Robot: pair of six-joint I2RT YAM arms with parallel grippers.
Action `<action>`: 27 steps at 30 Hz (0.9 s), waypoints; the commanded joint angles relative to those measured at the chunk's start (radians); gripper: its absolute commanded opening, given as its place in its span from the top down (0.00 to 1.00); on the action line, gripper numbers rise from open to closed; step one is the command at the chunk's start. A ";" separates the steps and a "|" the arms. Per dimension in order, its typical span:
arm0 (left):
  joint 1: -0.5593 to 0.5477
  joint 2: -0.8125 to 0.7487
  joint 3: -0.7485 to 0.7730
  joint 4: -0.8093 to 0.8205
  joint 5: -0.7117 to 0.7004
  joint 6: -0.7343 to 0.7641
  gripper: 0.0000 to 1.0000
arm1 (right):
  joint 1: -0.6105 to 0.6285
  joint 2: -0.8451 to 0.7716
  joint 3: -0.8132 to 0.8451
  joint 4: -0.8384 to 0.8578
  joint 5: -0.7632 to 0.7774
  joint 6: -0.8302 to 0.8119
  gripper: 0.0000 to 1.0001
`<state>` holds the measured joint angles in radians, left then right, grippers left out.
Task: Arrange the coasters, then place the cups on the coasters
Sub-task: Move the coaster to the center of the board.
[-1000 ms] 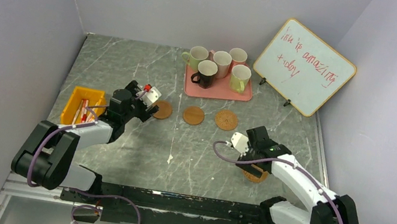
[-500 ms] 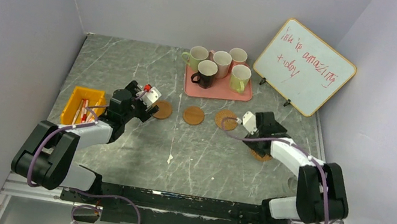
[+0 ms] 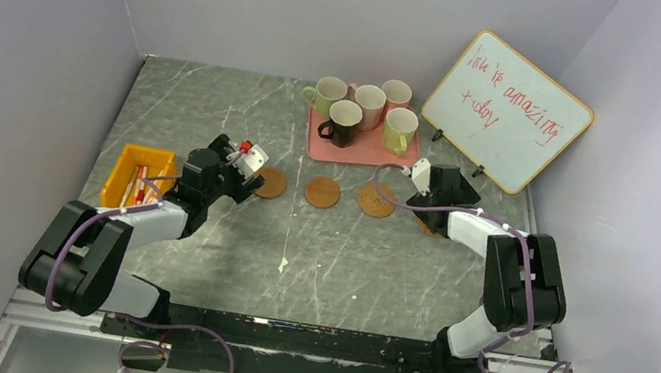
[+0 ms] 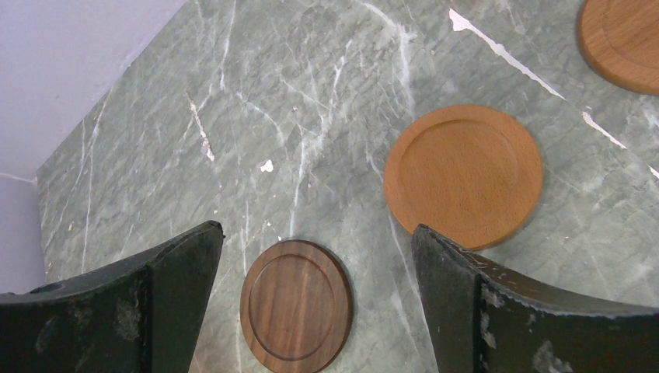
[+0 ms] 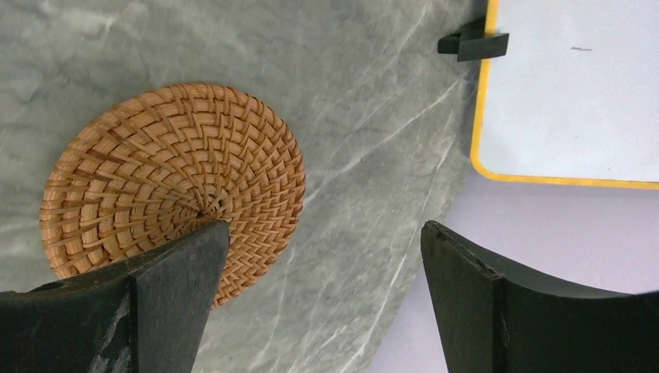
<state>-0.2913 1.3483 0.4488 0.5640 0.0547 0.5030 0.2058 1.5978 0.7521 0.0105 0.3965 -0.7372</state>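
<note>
Several cups stand on a pink tray (image 3: 364, 153) at the back, among them a dark brown cup (image 3: 344, 120) and a pale green cup (image 3: 400, 129). Three coasters lie in a row: (image 3: 270, 183), (image 3: 323, 191), (image 3: 376, 199). My left gripper (image 3: 250, 176) (image 4: 316, 229) hangs open, and a dark brown coaster (image 4: 295, 305) lies on the table between its fingers; an orange coaster (image 4: 463, 175) lies beyond it. My right gripper (image 3: 433, 204) (image 5: 324, 233) is open at the row's right end. A woven coaster (image 5: 171, 186) lies partly hidden by its left finger.
A yellow bin (image 3: 140, 177) with small items sits at the left. A whiteboard (image 3: 506, 113) (image 5: 575, 85) leans at the back right on small black feet (image 5: 472, 43). The table's right edge and the wall run close to my right gripper.
My right gripper has swung from the near right toward the back, to the right end of the coaster row, and the woven coaster came along under it. The left arm has not moved.
</note>
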 commanded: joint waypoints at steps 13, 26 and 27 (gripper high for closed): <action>0.003 -0.005 0.001 0.048 -0.004 0.002 0.04 | 0.000 0.120 0.048 0.066 -0.017 0.105 0.00; 0.003 -0.008 0.000 0.047 -0.004 0.002 0.04 | 0.000 0.063 0.058 0.022 -0.027 0.108 0.00; 0.003 -0.008 0.000 0.047 -0.004 0.002 0.04 | 0.000 0.065 0.060 0.021 -0.025 0.110 0.00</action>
<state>-0.2913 1.3491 0.4488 0.5644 0.0547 0.5030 0.2050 1.6665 0.8028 0.0807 0.4335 -0.6689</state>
